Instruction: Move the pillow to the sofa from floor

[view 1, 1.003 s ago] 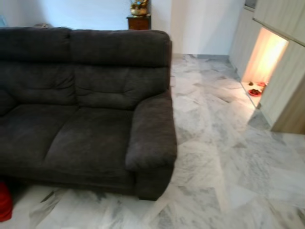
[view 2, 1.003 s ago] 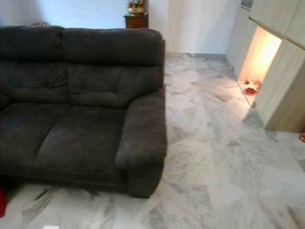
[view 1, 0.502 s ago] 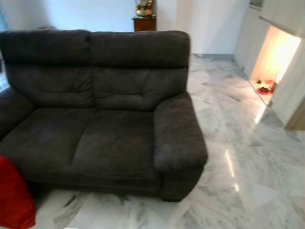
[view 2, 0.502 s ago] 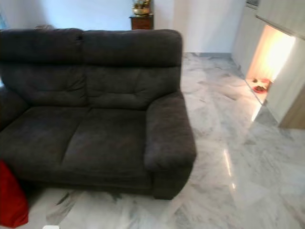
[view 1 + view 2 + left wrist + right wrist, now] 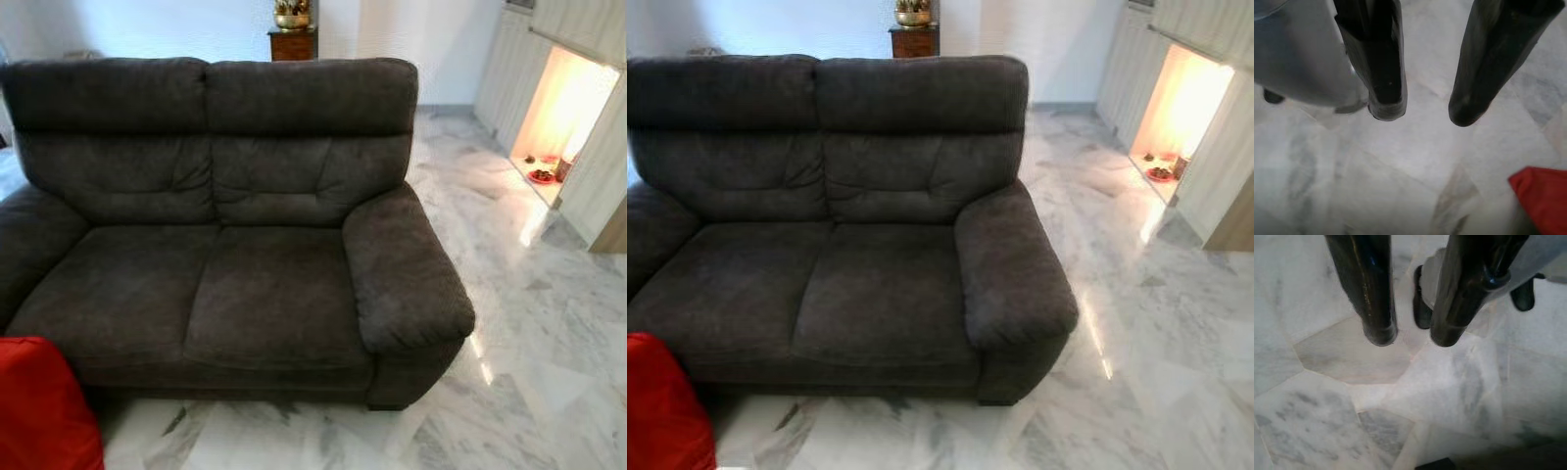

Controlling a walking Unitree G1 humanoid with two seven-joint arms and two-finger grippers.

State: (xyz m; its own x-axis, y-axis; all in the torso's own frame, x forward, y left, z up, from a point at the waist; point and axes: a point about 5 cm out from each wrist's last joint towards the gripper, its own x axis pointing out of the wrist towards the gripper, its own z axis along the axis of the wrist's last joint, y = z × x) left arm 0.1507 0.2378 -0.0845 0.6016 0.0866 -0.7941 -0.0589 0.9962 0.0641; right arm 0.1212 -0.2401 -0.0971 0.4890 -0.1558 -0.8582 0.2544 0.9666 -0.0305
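A red pillow stands on the marble floor at the bottom left, just in front of the dark grey two-seat sofa. Its corner also shows in the left wrist view. My left gripper hangs open above bare floor, a short way from that corner. In the right wrist view my right gripper points down at the floor, fingers a small gap apart with nothing between them. Both sofa seats lie bare.
White-grey marble floor stretches to the right of the sofa. A lit niche with small red items stands at the far right wall. Behind the sofa is a wooden cabinet with a brass ornament.
The camera has swung left: the sofa has shifted right in the picture and more of the red pillow has come into view at the bottom left.
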